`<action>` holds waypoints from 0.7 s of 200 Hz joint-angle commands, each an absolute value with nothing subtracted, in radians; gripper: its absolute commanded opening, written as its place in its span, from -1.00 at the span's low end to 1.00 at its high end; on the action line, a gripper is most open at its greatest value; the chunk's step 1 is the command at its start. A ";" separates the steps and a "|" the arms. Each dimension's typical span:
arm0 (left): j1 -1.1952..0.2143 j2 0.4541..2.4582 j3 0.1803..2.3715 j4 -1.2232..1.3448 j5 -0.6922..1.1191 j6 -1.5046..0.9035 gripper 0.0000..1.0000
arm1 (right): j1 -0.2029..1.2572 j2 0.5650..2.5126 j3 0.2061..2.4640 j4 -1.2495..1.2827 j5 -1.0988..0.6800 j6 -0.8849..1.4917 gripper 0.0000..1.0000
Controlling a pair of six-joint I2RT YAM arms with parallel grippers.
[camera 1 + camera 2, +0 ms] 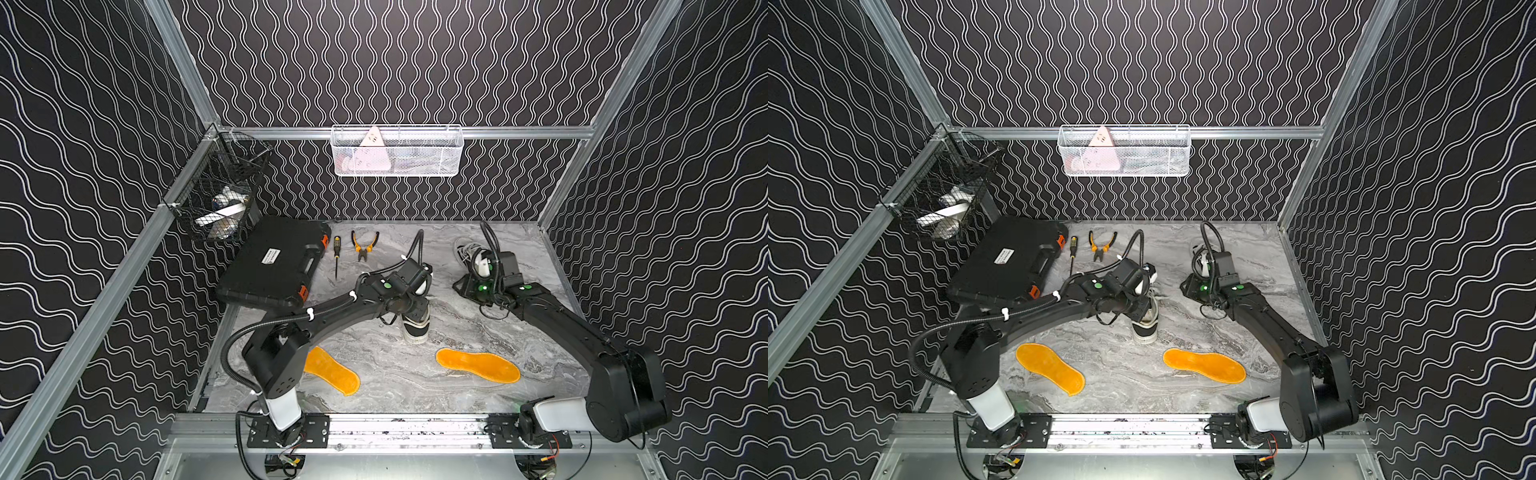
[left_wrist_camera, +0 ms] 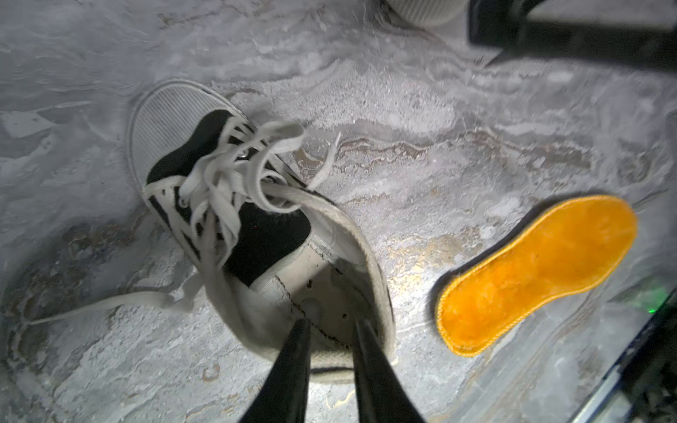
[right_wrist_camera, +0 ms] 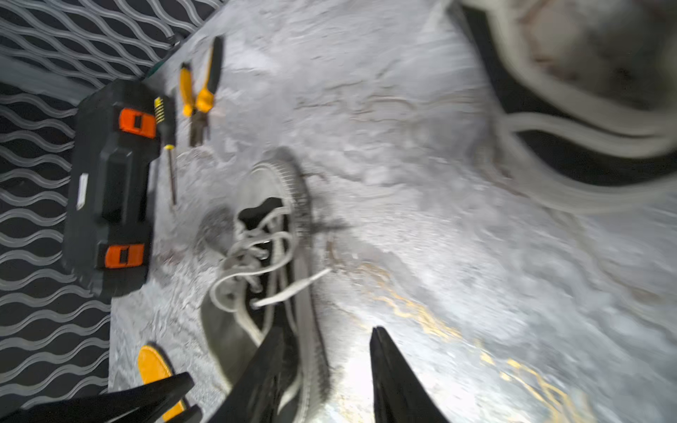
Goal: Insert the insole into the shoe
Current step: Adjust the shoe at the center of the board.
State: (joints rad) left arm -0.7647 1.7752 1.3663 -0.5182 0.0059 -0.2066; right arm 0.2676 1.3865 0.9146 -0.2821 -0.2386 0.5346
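Observation:
A black-and-white laced shoe [image 1: 415, 330] [image 1: 1145, 328] [image 2: 219, 190] stands mid-table, heel toward the front. My left gripper [image 2: 331, 322] hovers over its heel opening, fingers a little apart and open, nothing pinched between them. Two orange insoles lie flat on the table near the front, one on the left [image 1: 332, 370] [image 1: 1050, 368] and one on the right [image 1: 478, 365] [image 1: 1204, 365] [image 2: 535, 274]. A second shoe [image 1: 467, 249] [image 3: 586, 91] sits at the back right. Beside it my right gripper [image 3: 328, 329] [image 1: 461, 286] is open and empty; its view is blurred.
A black toolbox [image 1: 274, 262] with orange latches lies at the back left, with a screwdriver [image 1: 336, 255] and yellow-handled pliers [image 1: 363, 245] beside it. A black wire basket [image 1: 220, 195] hangs on the left rail and a white mesh basket [image 1: 397, 151] on the back rail.

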 commanded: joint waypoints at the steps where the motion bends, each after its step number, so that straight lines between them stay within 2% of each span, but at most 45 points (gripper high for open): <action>1: -0.764 1.821 1.405 -0.575 -0.056 -0.102 -0.43 | 0.221 1.369 0.903 -0.307 -0.257 0.556 -0.14; 40: -0.767 1.900 1.453 -0.569 -0.094 -0.069 -0.16 | 0.204 1.377 0.912 -0.309 -0.298 0.552 -0.09; 79: -0.778 1.969 1.479 -0.568 -0.172 -0.054 -0.05 | 0.205 1.379 0.928 -0.311 -0.323 0.545 -0.07; 114: -0.779 2.045 1.526 -0.588 -0.265 -0.014 -0.08 | 0.204 1.374 0.946 -0.327 -0.323 0.538 -0.05; 127: -0.780 2.058 1.534 -0.588 -0.282 0.000 -0.16 | 0.205 1.370 0.946 -0.331 -0.324 0.537 -0.04; 140: -0.779 2.057 1.539 -0.580 -0.286 0.012 -0.34 | 0.206 1.363 0.941 -0.333 -0.322 0.537 -0.05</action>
